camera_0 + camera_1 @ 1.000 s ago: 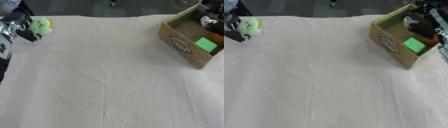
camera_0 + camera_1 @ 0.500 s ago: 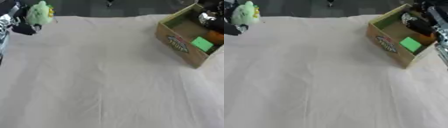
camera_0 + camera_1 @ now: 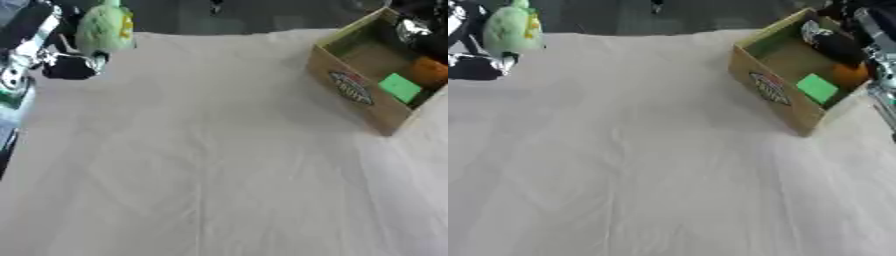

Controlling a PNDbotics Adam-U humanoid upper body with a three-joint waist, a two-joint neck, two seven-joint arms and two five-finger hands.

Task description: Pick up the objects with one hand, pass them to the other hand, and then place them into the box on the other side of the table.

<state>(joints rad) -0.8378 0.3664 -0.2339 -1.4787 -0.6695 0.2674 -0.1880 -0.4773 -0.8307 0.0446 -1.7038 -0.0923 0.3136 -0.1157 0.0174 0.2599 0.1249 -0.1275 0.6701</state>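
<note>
At the far left, your left hand (image 3: 66, 62) has its fingers curled under the green plush toy (image 3: 105, 30); the box (image 3: 363, 95) sits far right, so a rushed handover could drop it.

Not much of the bot is showing here tbh. The left hand (image 3: 66, 65) is looking like a blurry black lump, with silver metal segments and black housing running along the arm (image 3: 26, 47) behind it. Over on the right, an arm (image 3: 878, 45) is showing as black casing with a silvery-grey strip.
</note>
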